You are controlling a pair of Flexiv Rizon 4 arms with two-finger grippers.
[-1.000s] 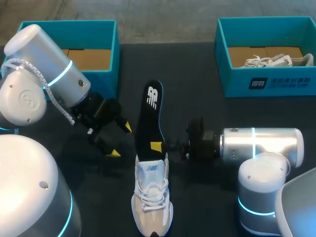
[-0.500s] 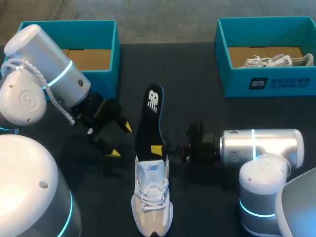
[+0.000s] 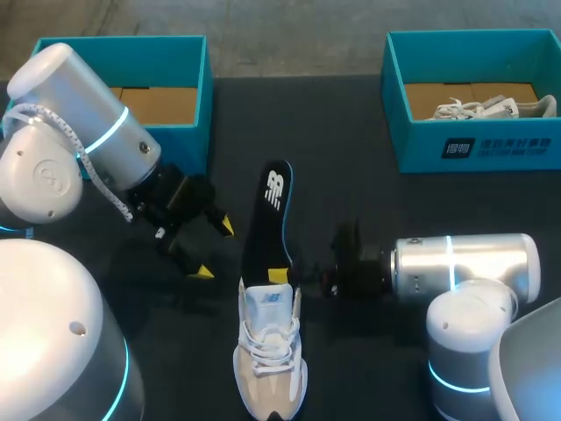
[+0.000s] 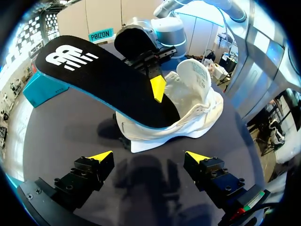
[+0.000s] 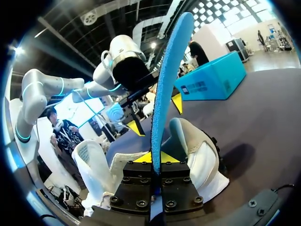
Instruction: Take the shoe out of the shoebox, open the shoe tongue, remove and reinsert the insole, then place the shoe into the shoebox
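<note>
Two grippers, one shoe between them. Left box [image 3: 188, 54] sits behind the left arm. Left gripper [image 3: 214, 249] [image 4: 149, 156]: fingers spread wide, nothing between them, just beside the shoe's heel end. Ahead of it stands the insole [image 3: 270, 215] [image 4: 103, 80] [image 5: 167, 80], black top, blue underside. Its long axis is nearly in line with the shoe, its lower end at the shoe's opening and its far end pointing away from the robot. Shoe [image 3: 270, 351] [image 4: 188, 108] [image 5: 197, 150]: white and beige, upright on its sole on the table [image 3: 351, 158], long axis toward and away from the robot, toe toward the robot. Right gripper [image 3: 279, 275] [image 5: 155, 157] comes in from the other side and is clamped on the insole's edge just above the shoe's collar. Right box [image 3: 473, 145] lies well beyond it and holds a second shoe [image 3: 482, 107].
</note>
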